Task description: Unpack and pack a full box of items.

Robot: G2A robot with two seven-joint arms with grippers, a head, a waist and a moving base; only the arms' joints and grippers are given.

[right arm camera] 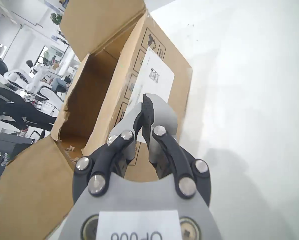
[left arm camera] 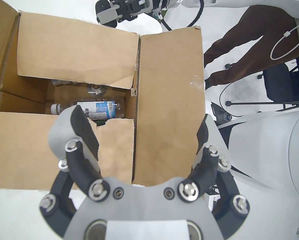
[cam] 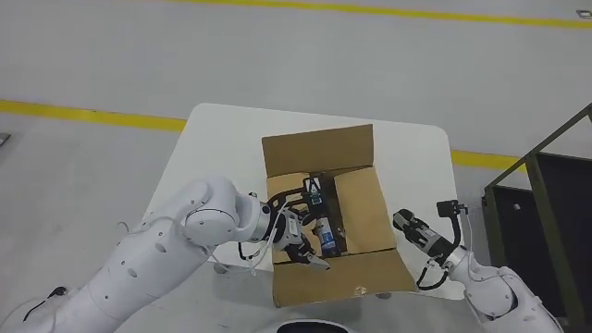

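**Open box on the bench, one pincer spread, one pressed together**

The box (cam: 319, 148) (left arm camera: 164, 88) (right arm camera: 181, 81) stands near the middle of the white bench (cam: 222, 139) (right arm camera: 239, 76). Its front and back flaps (cam: 338, 282) (left arm camera: 64, 46) are folded outward, its two side flaps lean inward, and its top is open.

Inside, on the box floor, a clear bottle (left arm camera: 102, 107) (cam: 326, 233) lies on its side. It has a blue-and-white wrapper and a white cap. Another clear item lies just behind it, partly hidden by a flap, so what it is cannot be told.

The left pincer (left arm camera: 140, 117) (cam: 310, 236) hangs over the left part of the box, above the opening. Its fingers (left arm camera: 84, 128) are spread wide and hold nothing. In the left wrist view the torn edges of two flaps lie between the fingers. Whether either finger touches the cardboard cannot be told.

The right pincer (right arm camera: 144, 106) (cam: 404, 219) (left arm camera: 105, 16) is outside the box, just beside its right wall. It points at the white label (right arm camera: 155, 76) stuck on that wall. Its fingers are pressed together with nothing between them. Whether the tips touch the wall cannot be told.
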